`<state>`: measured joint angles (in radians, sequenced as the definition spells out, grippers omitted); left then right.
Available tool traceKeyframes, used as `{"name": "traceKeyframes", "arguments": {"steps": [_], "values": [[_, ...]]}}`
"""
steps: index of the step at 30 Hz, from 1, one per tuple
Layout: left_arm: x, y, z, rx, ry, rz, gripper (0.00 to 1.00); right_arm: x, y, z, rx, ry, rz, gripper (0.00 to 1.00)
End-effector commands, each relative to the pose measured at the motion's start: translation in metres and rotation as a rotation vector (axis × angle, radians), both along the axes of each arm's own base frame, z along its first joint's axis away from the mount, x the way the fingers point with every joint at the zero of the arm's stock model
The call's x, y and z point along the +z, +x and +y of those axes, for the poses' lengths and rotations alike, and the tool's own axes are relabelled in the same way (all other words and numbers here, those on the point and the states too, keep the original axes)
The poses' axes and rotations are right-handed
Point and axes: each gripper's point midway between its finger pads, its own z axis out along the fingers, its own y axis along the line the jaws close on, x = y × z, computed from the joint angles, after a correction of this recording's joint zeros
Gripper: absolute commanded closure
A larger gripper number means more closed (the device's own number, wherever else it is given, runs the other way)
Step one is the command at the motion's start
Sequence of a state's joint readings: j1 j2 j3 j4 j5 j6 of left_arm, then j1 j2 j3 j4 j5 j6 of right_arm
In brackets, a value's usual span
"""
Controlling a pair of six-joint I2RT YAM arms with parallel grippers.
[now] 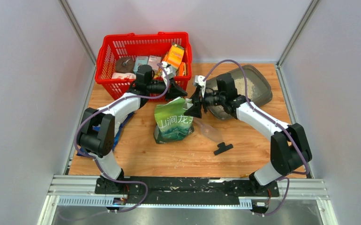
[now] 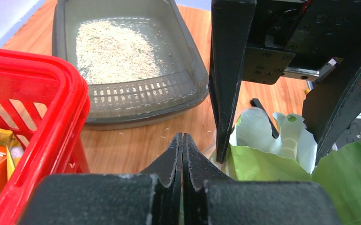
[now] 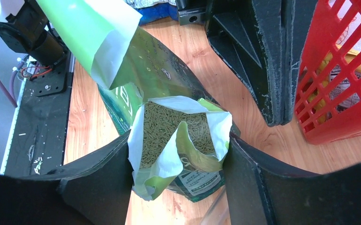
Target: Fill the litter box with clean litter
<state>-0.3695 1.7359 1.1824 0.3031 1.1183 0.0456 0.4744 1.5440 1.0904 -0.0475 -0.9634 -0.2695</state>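
Note:
The dark grey litter box lies at the back right. A thin patch of pale clean litter covers part of its floor. A green-and-white pouch stands mid-table with its top torn open and pellets inside. My right gripper is open, its fingers against both sides of the pouch mouth. A torn green flap rises past it. My left gripper is shut just behind the pouch top, with nothing seen between its tips.
A red mesh basket with several packages stands at the back left, right beside my left gripper. A clear plastic scoop and a small black clip lie right of the pouch. A blue bag lies under the left arm.

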Motion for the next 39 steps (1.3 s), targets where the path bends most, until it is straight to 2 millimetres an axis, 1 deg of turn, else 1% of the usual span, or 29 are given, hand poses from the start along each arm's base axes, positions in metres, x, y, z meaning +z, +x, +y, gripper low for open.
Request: {"name": "traceKeyframes", "arguments": {"steps": [1, 2, 3, 5, 6, 7, 9, 11, 13, 17, 22, 23, 24, 28, 29, 30, 33, 34, 36, 37, 39], "values": [[0.016, 0.008, 0.002, 0.014, -0.012, -0.022, 0.98, 0.027, -0.005, -0.001, 0.003, 0.053, -0.020, 0.36], [0.016, 0.009, 0.003, 0.020, -0.009, -0.023, 0.99, 0.032, -0.001, 0.000, -0.004, 0.074, -0.052, 0.36], [0.015, 0.009, 0.005, 0.026, -0.005, -0.016, 0.98, 0.029, -0.002, -0.003, -0.015, 0.078, -0.033, 0.38], [0.014, 0.009, 0.007, 0.036, 0.005, -0.022, 0.98, 0.031, 0.002, -0.003, -0.020, 0.098, -0.043, 0.40], [0.012, 0.008, 0.008, 0.038, 0.014, -0.010, 0.98, 0.030, 0.005, -0.005, -0.026, 0.102, -0.036, 0.43], [0.014, 0.007, 0.009, 0.040, 0.016, -0.015, 0.98, 0.031, 0.005, -0.003, -0.018, 0.115, -0.016, 0.45], [0.012, 0.005, 0.012, 0.042, 0.032, -0.007, 0.99, 0.031, 0.005, -0.003, -0.007, 0.126, 0.006, 0.48], [0.015, 0.005, 0.014, 0.048, 0.040, -0.021, 0.98, 0.035, 0.003, -0.001, 0.005, 0.152, 0.017, 0.48], [0.014, 0.004, 0.015, 0.052, 0.051, -0.011, 0.99, 0.038, -0.001, 0.001, 0.023, 0.168, 0.025, 0.48], [0.015, 0.007, 0.016, 0.074, 0.062, -0.011, 0.98, 0.028, -0.006, 0.002, 0.052, 0.159, 0.060, 0.48], [0.020, 0.008, 0.019, 0.091, 0.072, -0.017, 0.98, 0.021, -0.011, 0.003, 0.088, 0.159, 0.081, 0.48], [0.018, 0.008, 0.021, 0.097, 0.081, -0.008, 0.99, 0.020, -0.010, 0.002, 0.086, 0.158, 0.084, 0.48], [0.020, 0.008, 0.022, 0.099, 0.082, -0.013, 0.99, 0.016, -0.010, 0.003, 0.088, 0.155, 0.093, 0.48], [0.021, 0.006, 0.028, 0.104, 0.105, -0.018, 0.99, 0.015, -0.005, 0.005, 0.083, 0.162, 0.077, 0.49], [0.018, 0.005, 0.031, 0.109, 0.113, -0.007, 0.99, 0.013, -0.003, 0.005, 0.077, 0.160, 0.076, 0.49], [0.021, 0.004, 0.032, 0.111, 0.114, -0.015, 0.99, 0.013, -0.002, 0.005, 0.070, 0.161, 0.072, 0.49], [0.021, 0.002, 0.038, 0.121, 0.129, -0.016, 0.98, 0.013, 0.007, 0.007, 0.037, 0.172, 0.030, 0.48], [0.021, 0.002, 0.039, 0.122, 0.135, -0.026, 0.99, 0.013, 0.008, 0.008, 0.037, 0.175, 0.056, 0.48], [0.021, -0.001, 0.041, 0.119, 0.144, -0.024, 0.98, 0.013, 0.010, 0.010, 0.045, 0.180, 0.073, 0.50], [0.021, -0.002, 0.043, 0.119, 0.150, -0.030, 0.98, 0.016, 0.008, 0.011, 0.058, 0.189, 0.081, 0.51], [0.020, -0.004, 0.045, 0.120, 0.158, -0.023, 0.98, 0.014, 0.007, 0.012, 0.075, 0.191, 0.098, 0.54]]}}
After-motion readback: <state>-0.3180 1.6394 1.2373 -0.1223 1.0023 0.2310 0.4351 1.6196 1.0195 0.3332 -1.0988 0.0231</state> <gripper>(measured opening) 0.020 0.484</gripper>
